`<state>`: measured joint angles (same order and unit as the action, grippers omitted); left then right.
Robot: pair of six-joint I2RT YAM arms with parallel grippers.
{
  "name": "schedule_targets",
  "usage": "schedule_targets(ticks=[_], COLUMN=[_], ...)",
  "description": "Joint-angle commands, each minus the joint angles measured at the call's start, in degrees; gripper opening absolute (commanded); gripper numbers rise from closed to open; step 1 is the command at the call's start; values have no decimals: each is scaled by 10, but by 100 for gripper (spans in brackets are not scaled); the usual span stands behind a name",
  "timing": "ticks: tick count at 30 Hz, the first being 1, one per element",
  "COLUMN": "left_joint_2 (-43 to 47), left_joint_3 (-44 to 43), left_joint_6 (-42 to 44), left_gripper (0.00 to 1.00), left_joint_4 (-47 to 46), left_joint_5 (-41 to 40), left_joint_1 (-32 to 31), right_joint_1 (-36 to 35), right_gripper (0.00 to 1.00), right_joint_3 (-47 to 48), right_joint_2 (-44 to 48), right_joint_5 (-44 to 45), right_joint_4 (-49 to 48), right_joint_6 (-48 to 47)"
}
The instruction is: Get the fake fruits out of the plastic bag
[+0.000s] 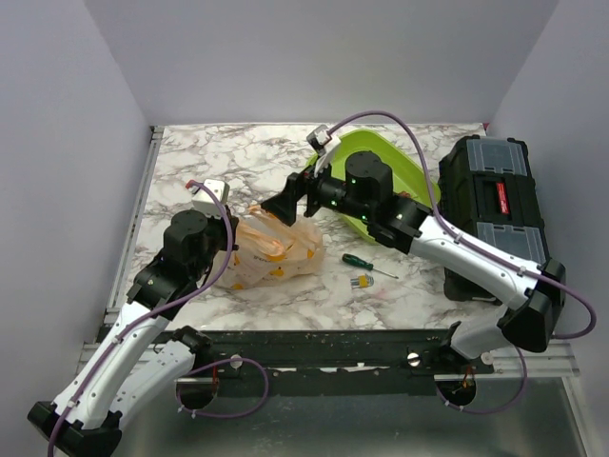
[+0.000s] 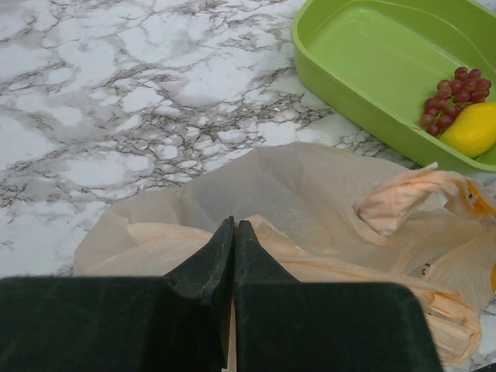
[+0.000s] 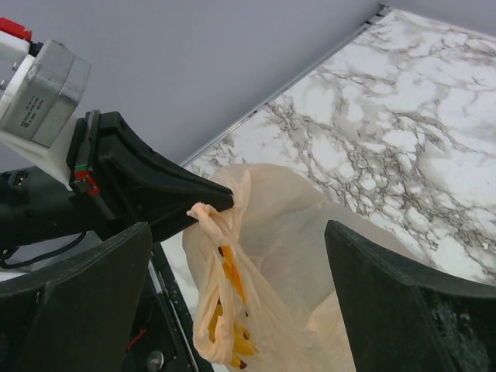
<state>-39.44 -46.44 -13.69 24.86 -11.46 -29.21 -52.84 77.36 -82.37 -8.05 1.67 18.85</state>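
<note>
The peach plastic bag point(image 1: 276, 252) lies crumpled on the marble table, left of centre. My left gripper point(image 2: 234, 232) is shut on the bag's edge; in the right wrist view its tip point(image 3: 209, 198) pinches a twisted handle and holds it up. My right gripper point(image 3: 240, 294) is open and hovers over the bag point(image 3: 310, 256), one finger on each side, touching nothing. Orange and yellow patches point(image 3: 232, 279) show through the plastic; whether they are fruit or print I cannot tell. Two fake fruits lie in the green tray point(image 2: 349, 54): purple grapes point(image 2: 457, 93) and a yellow piece point(image 2: 474, 128).
The green tray point(image 1: 404, 171) stands behind my right arm. To its right sits a black toolbox point(image 1: 495, 205). A green-handled screwdriver point(image 1: 362, 260) and a short yellow-green tool point(image 1: 362, 281) lie on the table just right of the bag. Grey walls enclose the table.
</note>
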Motion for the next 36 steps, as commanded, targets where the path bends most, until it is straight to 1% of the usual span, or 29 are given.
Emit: schedule_targets(ticks=[1, 2, 5, 6, 8, 12, 15, 16, 17, 19, 20, 21, 22, 24, 27, 28, 32, 34, 36], left_joint_2=[2, 3, 5, 6, 8, 9, 9, 10, 11, 11, 11, 10, 10, 5, -15, -22, -44, -39, -22], left_joint_3=[-1, -1, -1, -1, 1, 0, 1, 1, 1, 0, 1, 1, -2, -18, -72, -87, -143, -150, -136], left_joint_6=[4, 4, 4, 4, 4, 5, 5, 5, 5, 5, 5, -1, -8, -12, -37, -46, -43, -24, 14], left_gripper=[0, 0, 0, 0, 0, 0, 0, 0, 0, 0, 0, 0, 6, 24, 49, 54, 60, 64, 68], left_joint_4=[-13, -12, -12, -12, -13, -12, -13, -12, -14, -15, -16, -15, -10, 2, 49, 62, 127, 146, 145], left_joint_5=[12, 12, 15, 16, 15, 13, 12, 12, 14, 21, 27, 35, 44, 89, 162, 181, 263, 247, 191], left_joint_1=[3, 3, 3, 3, 3, 3, 3, 3, 3, 3, 3, 3, 3, 3, 3, 3, -10, -42, -103], right_joint_1=[-12, -20, -51, -53, -54, -54, -54, -53, -53, -53, -54, -54, -53, -54, -53, -54, -54, -54, -53], right_gripper=[94, 93, 93, 90, 82, 59, 25, 15, 10, 3, 1, 1, 1, 1, 1, 1, 1, 1, 1], right_joint_3=[52, 60, 80, 86, 97, 108, 79, 62, 37, -14, -39, -66, -84, -113, -133, -140, -163, -171, -180], right_joint_2=[-48, -58, -81, -88, -104, -119, -96, -80, -64, -28, -10, 5, 16, 32, 48, 52, 75, 85, 96], right_joint_5=[-78, -71, 31, 55, 99, 124, 189, 215, 232, 258, 265, 268, 269, 268, 265, 262, 262, 266, 268], right_joint_4=[35, 43, 61, 66, 76, 88, 67, 54, 33, -9, -36, -62, -81, -98, -106, -112, -132, -134, -135], right_joint_6=[-33, -39, -53, -50, -34, -31, -17, -9, -1, 20, 30, 42, 49, 66, 79, 82, 83, 83, 83])
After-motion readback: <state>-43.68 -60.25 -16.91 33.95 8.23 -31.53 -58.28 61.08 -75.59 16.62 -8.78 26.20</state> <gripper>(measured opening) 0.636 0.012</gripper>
